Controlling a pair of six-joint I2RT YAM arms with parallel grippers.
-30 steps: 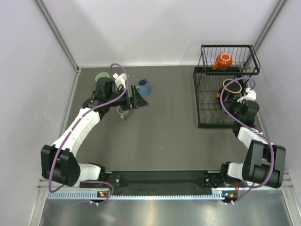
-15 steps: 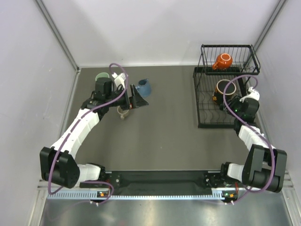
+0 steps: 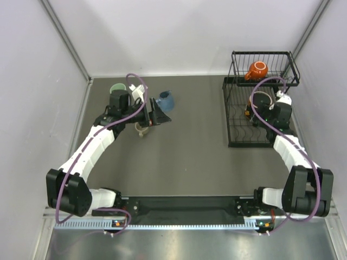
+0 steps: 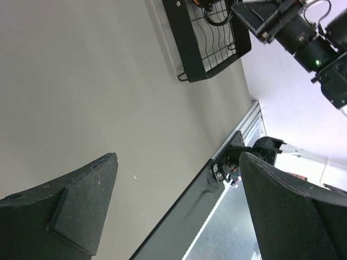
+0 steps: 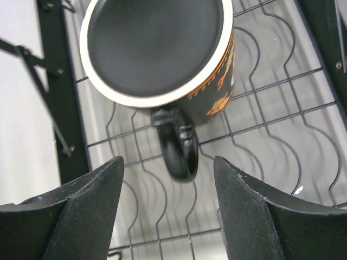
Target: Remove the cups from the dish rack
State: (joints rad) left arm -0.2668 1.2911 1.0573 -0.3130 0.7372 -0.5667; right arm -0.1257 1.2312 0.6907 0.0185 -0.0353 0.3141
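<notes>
At the far right corner of the counter (image 3: 190, 151): dish rack (image 3: 249, 144), black wire, with a lower tier and a raised basket at its far end.
Right gripper (image 5: 168, 162): over the lower tier, jaws partly spread, empty, in line with the mug's handle.
Left gripper (image 4: 178, 157): toward the far left corner, jaws wide, empty.
Black floral mug (image 5: 162, 49): on the lower tier.
Blue mug (image 3: 166, 100), pale green tumbler (image 3: 115, 88), small beige mug (image 3: 141, 129): on the counter, near the left gripper.
Small orange mug (image 3: 256, 70): in the raised basket.
</notes>
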